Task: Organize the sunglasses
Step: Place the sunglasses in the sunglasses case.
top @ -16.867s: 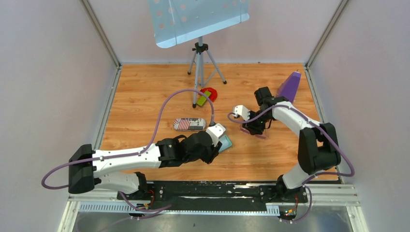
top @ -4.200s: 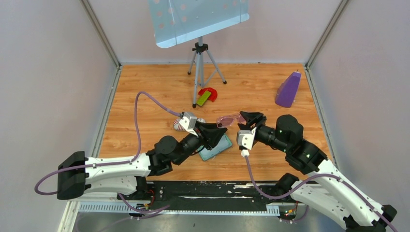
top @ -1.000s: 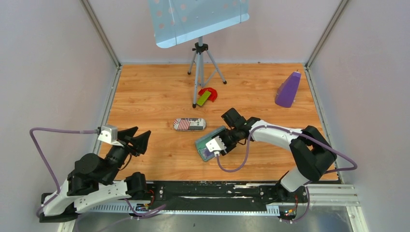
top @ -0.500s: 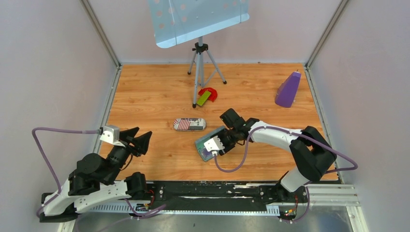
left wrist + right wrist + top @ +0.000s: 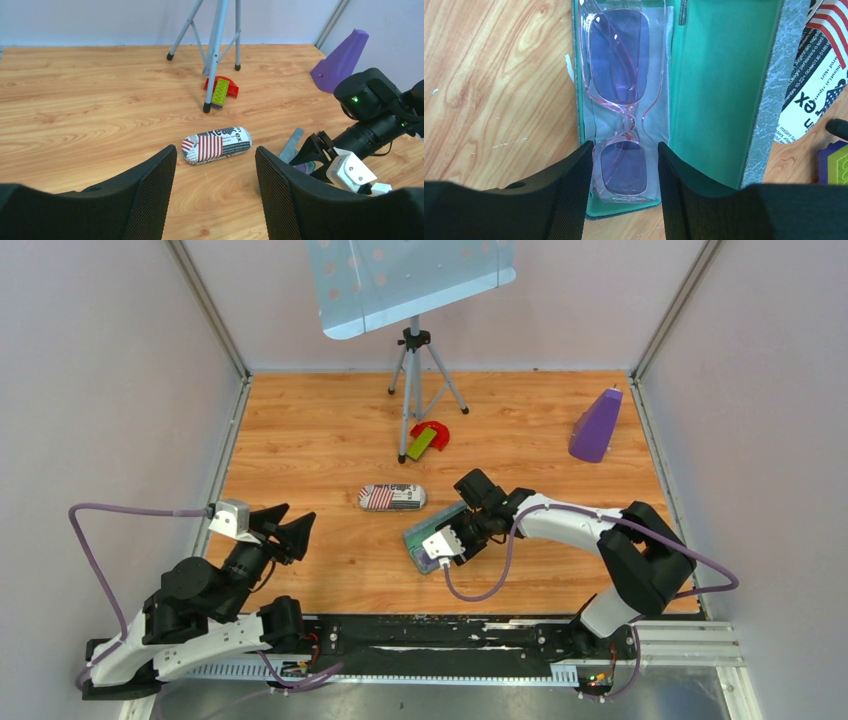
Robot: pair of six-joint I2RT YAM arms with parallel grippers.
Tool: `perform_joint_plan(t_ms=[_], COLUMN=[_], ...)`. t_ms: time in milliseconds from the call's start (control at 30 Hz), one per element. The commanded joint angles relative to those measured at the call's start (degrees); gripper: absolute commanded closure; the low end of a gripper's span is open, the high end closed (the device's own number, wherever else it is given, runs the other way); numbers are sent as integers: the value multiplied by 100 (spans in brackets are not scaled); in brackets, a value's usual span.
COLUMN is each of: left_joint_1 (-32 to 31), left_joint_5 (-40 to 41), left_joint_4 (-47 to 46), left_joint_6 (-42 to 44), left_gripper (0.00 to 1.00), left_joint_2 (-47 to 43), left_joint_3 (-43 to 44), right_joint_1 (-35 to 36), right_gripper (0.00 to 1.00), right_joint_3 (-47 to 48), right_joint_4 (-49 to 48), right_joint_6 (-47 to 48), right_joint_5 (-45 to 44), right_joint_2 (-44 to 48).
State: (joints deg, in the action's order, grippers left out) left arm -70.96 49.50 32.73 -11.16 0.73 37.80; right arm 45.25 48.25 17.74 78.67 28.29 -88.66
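The sunglasses (image 5: 616, 90), pale pink with violet lenses, lie folded on a pale cloth inside an open case with a green lining (image 5: 714, 90). The case has a grey outside and sits mid-table (image 5: 425, 537). My right gripper (image 5: 625, 150) is low over the case. Its fingers press against both sides of the near lens. In the top view the right gripper (image 5: 452, 536) covers most of the glasses. My left gripper (image 5: 290, 522) is open and empty, raised at the near left, well away from the case. It also shows in the left wrist view (image 5: 216, 155).
A closed case printed with flag and newsprint (image 5: 392, 497) lies just left of the open case. A red and green block (image 5: 428, 437) sits by a tripod music stand (image 5: 415, 360). A purple cone (image 5: 597, 425) stands at the far right. Walls close in both sides.
My right gripper has shifted left and nearer over the open case. The left arm has moved up and well away from the case.
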Motion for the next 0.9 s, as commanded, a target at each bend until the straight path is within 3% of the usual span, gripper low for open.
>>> perform_joint_plan(t_ms=[0,133,600,867], left_joint_1=[-6,-7,-5,-9], left_joint_5=[3,-10,-98,-546], left_joint_4=[-27,-68,-66,-227], left_joint_6=[-59,-52,-113,-297], left_gripper=[37,37,36,31], left_joint_2=[-283,-283,-207,812], left_joint_3=[-61,-95,-150,-150], right_joint_1=[111,126,154,211], right_gripper=[59,57,33,28], right_joint_3=[-81,45,61,13], right_joint_4=[107,37,364,931], right_joint_6=[-118,-421,-577,-677], right_joint_5=[-21,25,-5,139], right_joint_2=[-69,-80,338,1148])
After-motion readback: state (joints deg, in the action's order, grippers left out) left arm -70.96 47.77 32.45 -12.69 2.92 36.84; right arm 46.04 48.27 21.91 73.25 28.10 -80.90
